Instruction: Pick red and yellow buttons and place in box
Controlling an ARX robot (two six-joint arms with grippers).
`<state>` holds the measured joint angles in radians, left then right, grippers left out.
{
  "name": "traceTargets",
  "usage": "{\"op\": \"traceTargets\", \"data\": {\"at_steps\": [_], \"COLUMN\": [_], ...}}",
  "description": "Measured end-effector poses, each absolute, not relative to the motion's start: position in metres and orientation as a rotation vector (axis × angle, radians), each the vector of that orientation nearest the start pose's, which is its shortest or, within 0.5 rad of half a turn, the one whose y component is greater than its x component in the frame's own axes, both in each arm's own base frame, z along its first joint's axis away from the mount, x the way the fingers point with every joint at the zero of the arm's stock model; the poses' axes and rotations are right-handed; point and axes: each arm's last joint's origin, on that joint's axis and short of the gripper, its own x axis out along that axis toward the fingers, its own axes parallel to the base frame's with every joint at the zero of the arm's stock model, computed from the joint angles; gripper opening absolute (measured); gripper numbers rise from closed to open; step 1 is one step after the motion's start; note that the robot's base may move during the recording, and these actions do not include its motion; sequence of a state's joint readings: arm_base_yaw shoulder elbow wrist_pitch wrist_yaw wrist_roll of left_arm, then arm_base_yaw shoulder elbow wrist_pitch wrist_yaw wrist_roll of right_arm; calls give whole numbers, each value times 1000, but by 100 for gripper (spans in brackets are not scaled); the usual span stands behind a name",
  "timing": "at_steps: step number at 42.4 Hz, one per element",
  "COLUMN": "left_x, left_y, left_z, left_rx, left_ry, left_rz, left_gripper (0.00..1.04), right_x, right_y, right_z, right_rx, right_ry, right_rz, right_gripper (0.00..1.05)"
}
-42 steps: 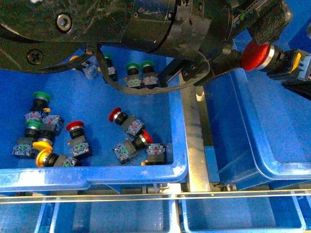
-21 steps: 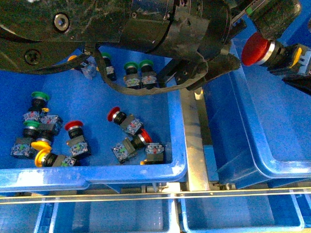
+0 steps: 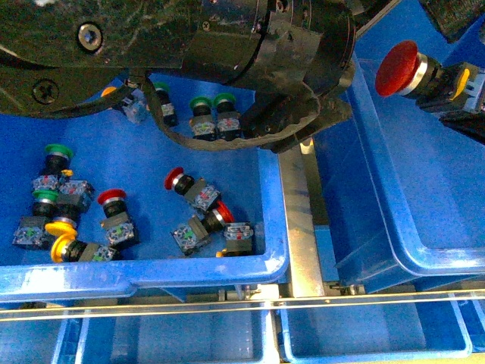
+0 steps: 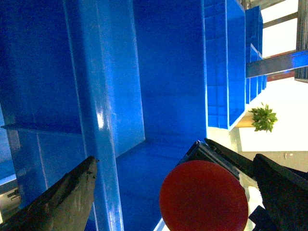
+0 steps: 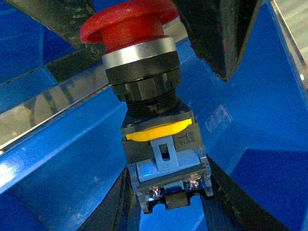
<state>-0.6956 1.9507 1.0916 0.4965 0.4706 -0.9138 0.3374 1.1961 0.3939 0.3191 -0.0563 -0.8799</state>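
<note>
Right gripper (image 5: 166, 192) clamps a red button (image 3: 424, 72) by its contact block, over the box (image 3: 394, 227). Left gripper is open and empty.

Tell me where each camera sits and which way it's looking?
Front view: on the robot's body, looking down at the shallow bin of buttons and the box; a dark arm spans the top.
Left wrist view: on the left arm, facing blue bin walls; its end effector's fingers frame the scene.
Right wrist view: on the right arm, close on the right end effector.
All three show the held red button.
</note>
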Motion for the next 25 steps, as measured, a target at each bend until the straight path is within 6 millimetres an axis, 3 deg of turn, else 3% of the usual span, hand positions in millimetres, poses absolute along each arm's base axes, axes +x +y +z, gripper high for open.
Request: {"op": "traceTargets", "data": {"at_steps": [13,25], "left_x": [313,339], "left_y": [-269,-235], "left_z": [171,171], "left_rx": [-782,-815], "left_ry": [857,811], "left_rz": [-881,-787], "left_gripper": [97,97], "right_x": [208,208], "right_y": [74,72], "right_z": [171,172], "right_rx": [-919,-917], "right_ry": [285,286], "right_rz": [568,561], "right_gripper": [27,27]}}
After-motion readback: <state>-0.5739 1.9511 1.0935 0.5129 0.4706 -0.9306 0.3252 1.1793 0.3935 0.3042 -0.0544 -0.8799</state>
